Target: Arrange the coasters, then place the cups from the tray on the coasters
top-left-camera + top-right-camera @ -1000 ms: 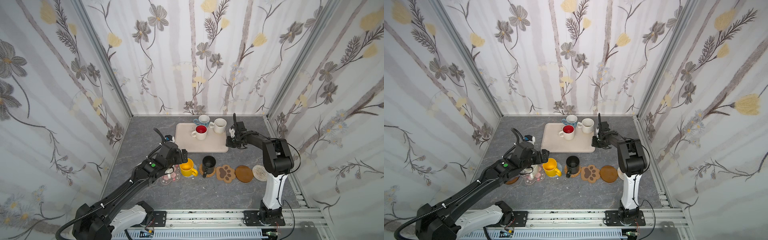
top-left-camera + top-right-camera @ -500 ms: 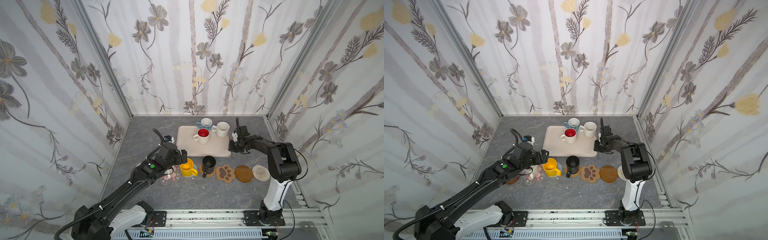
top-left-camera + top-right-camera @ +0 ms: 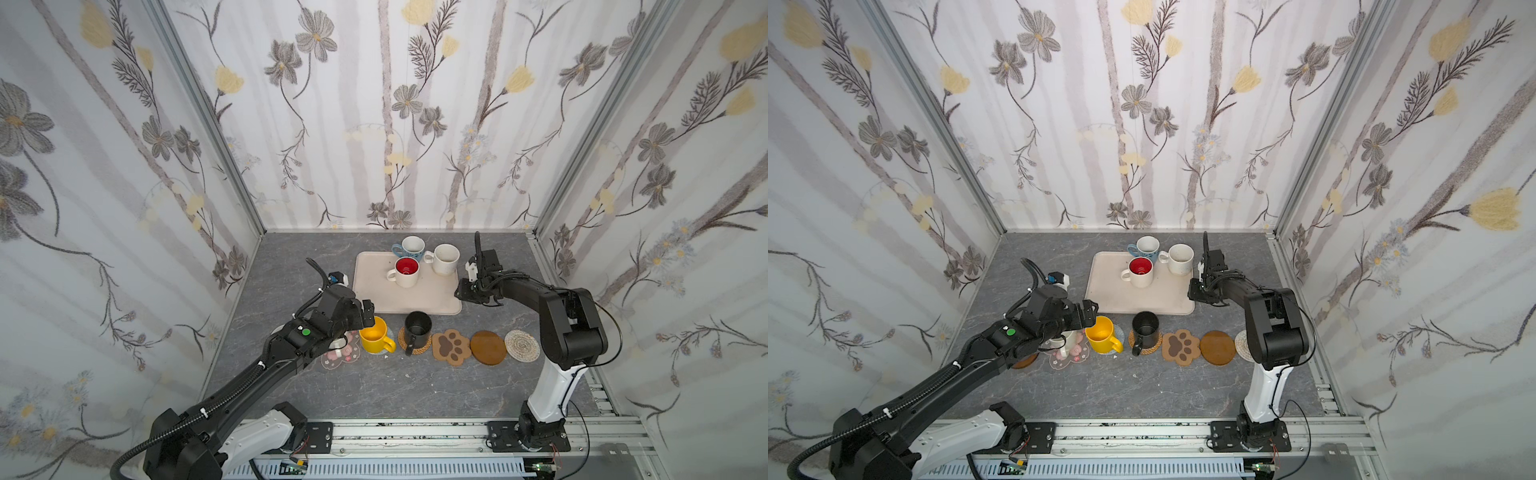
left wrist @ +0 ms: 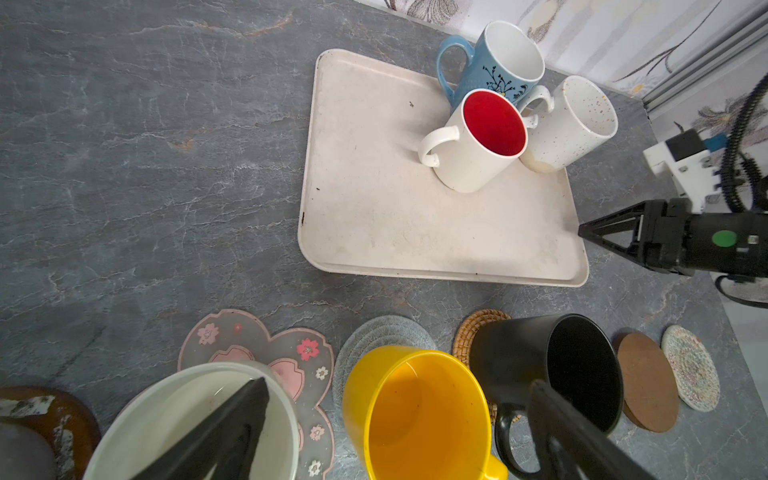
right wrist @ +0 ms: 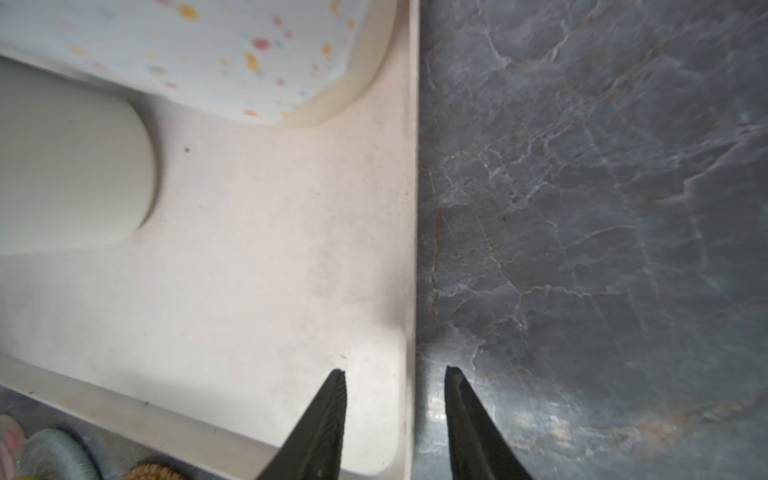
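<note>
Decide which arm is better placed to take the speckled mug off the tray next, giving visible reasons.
Likely right. Its jaws stand apart astride the tray's right rim, close to the speckled mug. The left arm's jaws hang open over the white cup and yellow mug, farther from the tray.

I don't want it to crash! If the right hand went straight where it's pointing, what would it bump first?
Probably the tray, at its rim near a corner. The right hand straddles that rim, half over the tray, half over the grey table. How close is unclear.
</note>
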Robot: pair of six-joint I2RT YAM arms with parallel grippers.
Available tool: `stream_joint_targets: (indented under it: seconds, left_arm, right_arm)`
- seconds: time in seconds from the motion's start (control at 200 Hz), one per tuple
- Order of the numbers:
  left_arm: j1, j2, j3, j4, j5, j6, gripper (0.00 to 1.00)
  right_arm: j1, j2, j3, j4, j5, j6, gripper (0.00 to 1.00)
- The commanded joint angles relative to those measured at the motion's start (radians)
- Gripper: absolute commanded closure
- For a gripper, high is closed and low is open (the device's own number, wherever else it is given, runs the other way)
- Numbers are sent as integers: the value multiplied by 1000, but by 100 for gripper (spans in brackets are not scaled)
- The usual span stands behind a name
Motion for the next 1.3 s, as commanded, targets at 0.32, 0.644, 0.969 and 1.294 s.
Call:
stream_joint_targets:
  seconds: [0.32, 0.644, 0.969, 1.294]
  left_arm:
    - [2, 10, 35, 23, -28, 35, 0]
    - [41, 112, 149, 22, 20, 82, 0]
    - [121, 215, 253, 22, 57, 120, 0]
    - [175, 247, 237, 25, 82, 118, 0]
  right_arm:
    - [41, 5, 327, -164, 85, -34, 82]
    - [107, 233, 766, -296, 120, -62, 82]
    - [139, 408, 992, -310, 108, -73, 79]
    - [150, 477, 1006, -247, 117, -47, 82]
